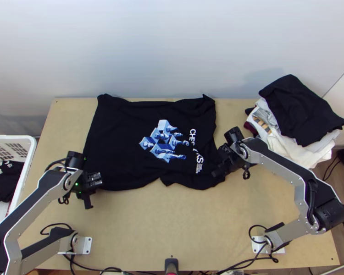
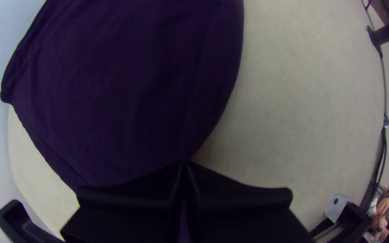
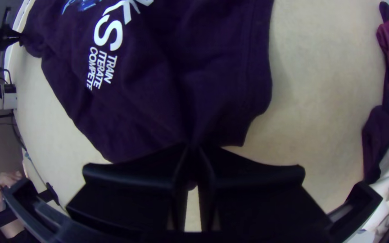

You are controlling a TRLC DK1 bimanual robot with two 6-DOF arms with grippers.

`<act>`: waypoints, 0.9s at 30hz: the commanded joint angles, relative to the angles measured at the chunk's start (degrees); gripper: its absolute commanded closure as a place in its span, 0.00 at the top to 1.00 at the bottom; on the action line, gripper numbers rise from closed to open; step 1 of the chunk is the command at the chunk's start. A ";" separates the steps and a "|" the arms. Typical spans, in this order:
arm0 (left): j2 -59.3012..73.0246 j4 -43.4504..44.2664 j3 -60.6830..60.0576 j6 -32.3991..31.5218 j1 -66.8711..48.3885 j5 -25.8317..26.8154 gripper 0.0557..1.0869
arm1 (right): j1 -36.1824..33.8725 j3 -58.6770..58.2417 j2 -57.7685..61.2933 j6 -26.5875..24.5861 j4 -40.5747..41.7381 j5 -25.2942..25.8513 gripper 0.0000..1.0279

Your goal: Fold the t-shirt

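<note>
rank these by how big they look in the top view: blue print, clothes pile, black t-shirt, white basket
1. black t-shirt
2. clothes pile
3. white basket, cut off by the view's edge
4. blue print

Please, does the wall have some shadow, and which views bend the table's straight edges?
Top view: a soft shadow lies on the wall beside the clothes pile; the table has straight edges. Left wrist view and right wrist view: the table's edge bows outward, and some corners are dark.
</note>
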 commanded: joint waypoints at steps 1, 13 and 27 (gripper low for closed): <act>0.85 -5.12 4.49 -1.68 5.87 3.98 0.04 | 0.64 0.67 -2.85 0.31 -2.40 -0.05 0.03; 2.78 -34.03 39.91 -9.85 25.82 25.69 0.04 | -1.56 16.58 -24.03 -0.05 -22.70 -4.00 0.03; -2.76 -40.18 77.09 -33.41 32.50 38.79 0.04 | 9.52 44.27 -36.25 5.75 -32.28 -7.78 0.03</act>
